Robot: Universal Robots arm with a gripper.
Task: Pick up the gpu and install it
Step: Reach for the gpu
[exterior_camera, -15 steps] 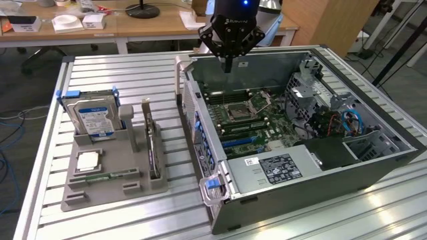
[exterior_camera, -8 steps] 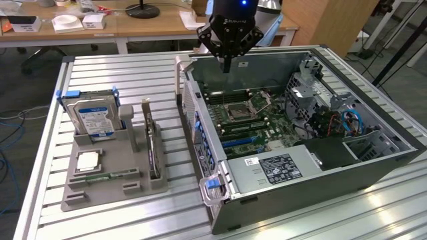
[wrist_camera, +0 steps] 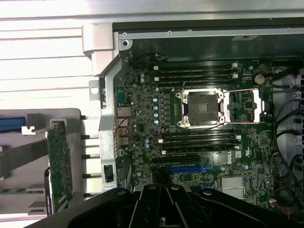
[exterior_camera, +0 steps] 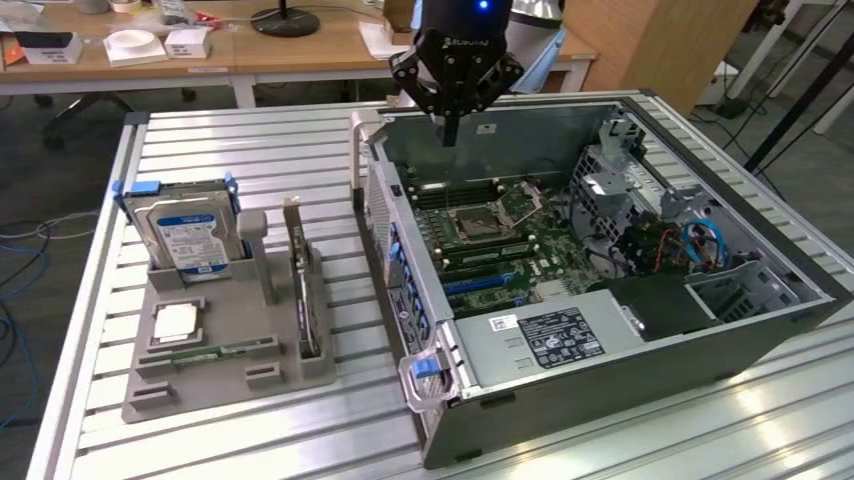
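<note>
Tool clenched shut, empty, hanging over the open PC case; gpu sits in its gray holder, so pickup and install both remain.

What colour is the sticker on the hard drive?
Blue and white on the hard drive; the exterior view shows it best.

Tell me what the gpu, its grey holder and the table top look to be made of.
gpu: dark circuit board, likely fibreglass laminate, with a silvery end bracket that looks like metal. Grey holder: matte, even grey, probably plastic. Table top: pale grooved slats with a soft sheen, apparently aluminium.
</note>
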